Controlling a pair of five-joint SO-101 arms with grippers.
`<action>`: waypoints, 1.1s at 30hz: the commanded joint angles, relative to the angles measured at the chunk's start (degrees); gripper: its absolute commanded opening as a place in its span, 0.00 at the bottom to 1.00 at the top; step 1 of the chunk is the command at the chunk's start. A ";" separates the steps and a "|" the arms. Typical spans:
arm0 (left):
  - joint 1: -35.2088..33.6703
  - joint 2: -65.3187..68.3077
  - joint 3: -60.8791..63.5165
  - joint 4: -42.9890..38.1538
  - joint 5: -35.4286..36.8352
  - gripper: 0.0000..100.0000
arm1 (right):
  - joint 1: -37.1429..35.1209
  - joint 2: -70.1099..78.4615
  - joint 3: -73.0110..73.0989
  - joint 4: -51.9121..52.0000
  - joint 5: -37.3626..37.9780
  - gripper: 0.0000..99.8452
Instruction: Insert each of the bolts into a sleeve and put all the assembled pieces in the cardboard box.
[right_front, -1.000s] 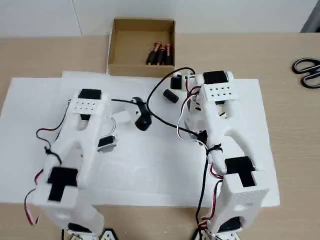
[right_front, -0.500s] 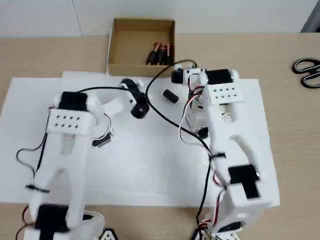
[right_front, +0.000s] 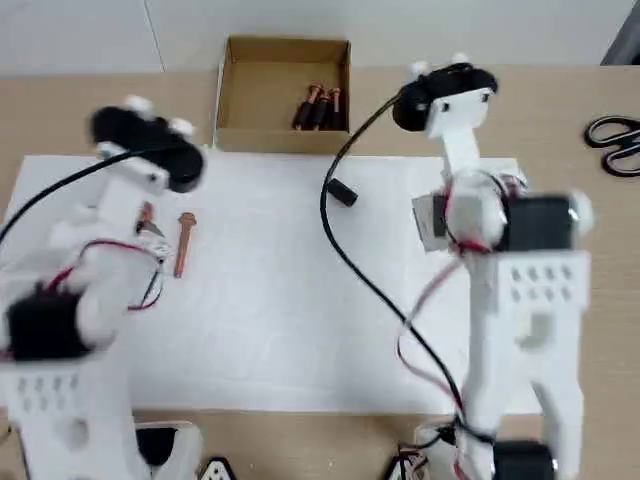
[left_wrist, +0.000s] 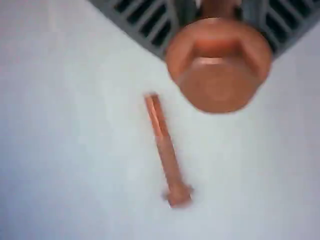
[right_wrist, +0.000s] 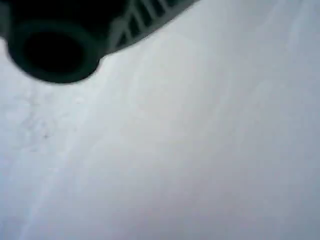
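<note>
Wood table (right_front: 560, 100), mostly covered by a white paper sheet (right_front: 290, 330). Left arm (right_front: 50, 400) stands over the sheet's left side, right arm (right_front: 525, 290) over its right side. Both are reared up toward the far edge.

Cardboard box (right_front: 232, 95) sits on bare wood just past the sheet's far edge, between the two arms. A few assembled pieces (right_front: 318, 108), copper and black, lie side by side by its right wall.

Scissors (right_front: 615, 140) are on bare wood at far right, well apart from everything else.

Left gripper (left_wrist: 220, 12): grey ribbed fingers (left_wrist: 145, 20) are pinching the held bolt (left_wrist: 218, 65). Its copper head faces the wrist camera and it hangs above the sheet. In the high view the held bolt (right_front: 147, 214) shows under the left wrist.

Right gripper (right_wrist: 85, 15): its ribbed finger (right_wrist: 145, 20) is clamped on the held sleeve (right_wrist: 50, 50). That is a black tube with its open bore toward the camera, above bare paper.

Loose sleeve (right_front: 343, 193) is black and lies on the sheet below the box's right corner, between the arms.

Loose bolt (right_front: 184, 243) lies flat on the sheet just beside the left gripper, head toward the far edge. In the left wrist view the loose bolt (left_wrist: 167, 152) sits on the paper near the held bolt's head, not touching it.
</note>
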 joint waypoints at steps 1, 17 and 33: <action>-0.70 -7.21 -0.22 -3.08 4.75 0.01 | 0.40 -8.04 -0.88 0.22 0.53 0.00; 3.96 -10.37 21.67 -34.37 39.65 0.01 | -3.12 -24.84 28.13 -22.02 -14.86 0.00; 19.60 -10.29 23.52 -43.43 48.09 0.01 | -13.49 -45.85 74.37 -61.49 -15.03 0.00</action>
